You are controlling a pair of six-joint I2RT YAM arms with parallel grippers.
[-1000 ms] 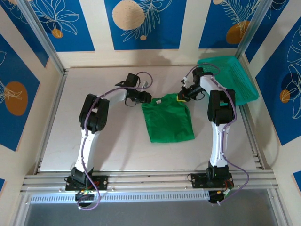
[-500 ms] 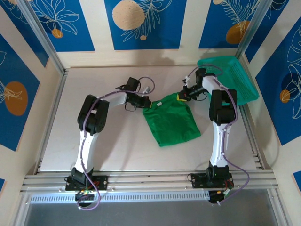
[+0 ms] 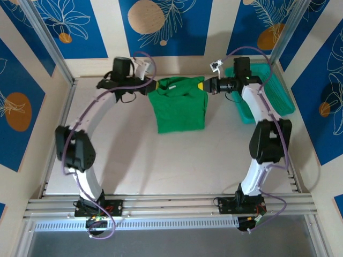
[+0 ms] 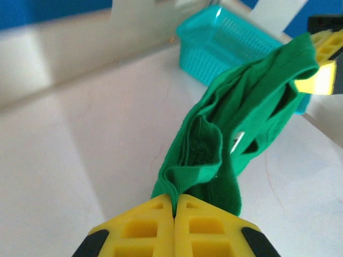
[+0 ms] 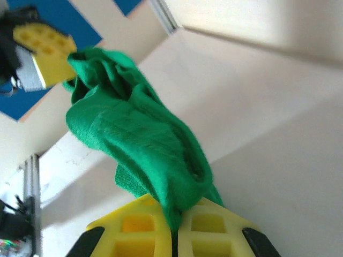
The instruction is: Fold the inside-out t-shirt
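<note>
The left gripper [image 4: 175,206] is clamped shut on a bunched corner of the t-shirt [image 3: 178,104]. Its yellow jaws press together at the bottom of the left wrist view, with green cloth squeezed out between them. The right gripper [image 5: 174,214] is closed the same way on the opposite corner.

In the overhead view the two sit level with each other in the upper middle of the frame, facing inward. The shirt's top edge is strung between them and the rest drapes down toward the frame's centre over the bench [image 3: 134,155]. Holding both corners apart keeps that edge taut — the cloth can hang and flatten rather than crumple, which looks like a sensible set-up for laying it out before a fold.

A small white patch [image 4: 237,142] shows among the folds in the left wrist view — possibly the neck label, though it is too tucked in to be sure. The teal basket [image 3: 273,91] stands at the upper right, just beyond the right gripper and apart from the shirt.
</note>
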